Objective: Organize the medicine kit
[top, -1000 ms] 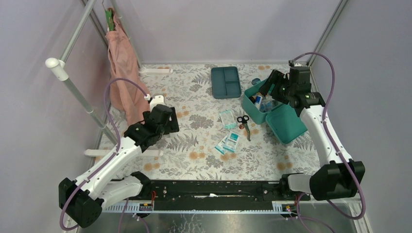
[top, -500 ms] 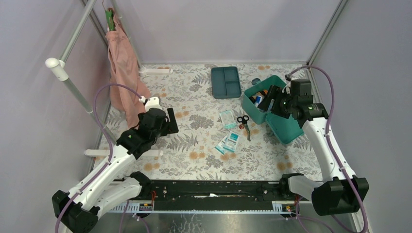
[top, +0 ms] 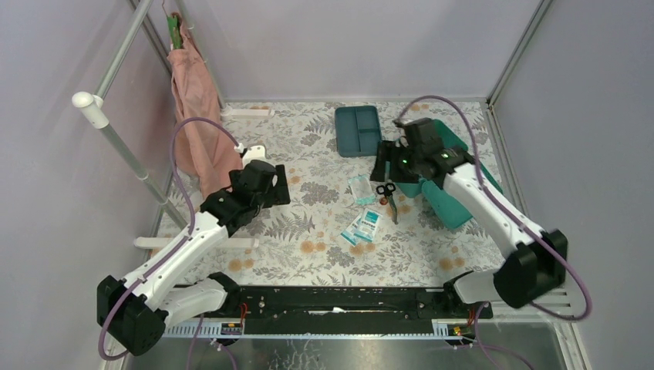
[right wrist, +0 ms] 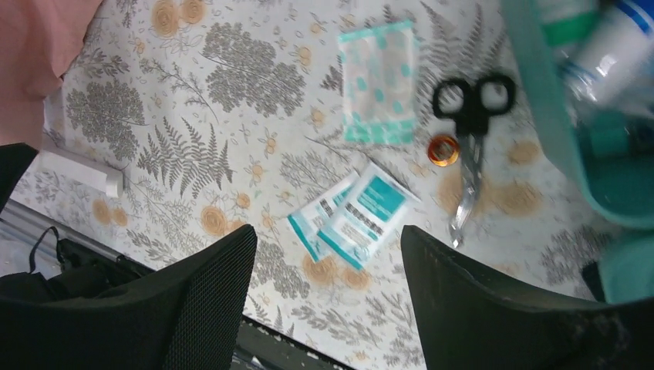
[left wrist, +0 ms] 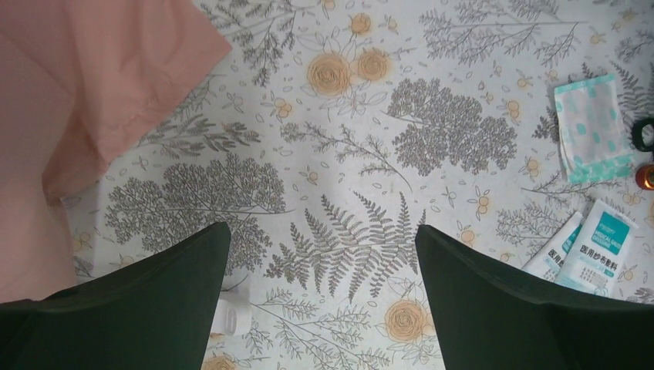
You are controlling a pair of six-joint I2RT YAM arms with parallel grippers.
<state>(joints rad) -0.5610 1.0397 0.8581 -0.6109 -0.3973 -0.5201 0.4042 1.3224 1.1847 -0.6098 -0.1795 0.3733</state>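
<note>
Swung left off the medicine kit (top: 451,200), my right end effector (right wrist: 328,240) now hangs over the counter (top: 308,231) just beside the kit's left wall, its fingers spread wide with nothing between them. The kit lies at my right with its lid open and bottles inside; my arm hides part of it from above. Under my fingers lie black-handled scissors (right wrist: 470,154) with a small orange round thing (right wrist: 443,150) just beside them, a patterned packet (right wrist: 378,81) and two overlapping teal sachets (right wrist: 355,216). A dark divided tray (top: 359,129) sits farther back. My left end effector (left wrist: 321,231), equally wide and empty, hovers well apart near a pink cloth (left wrist: 77,92).
</note>
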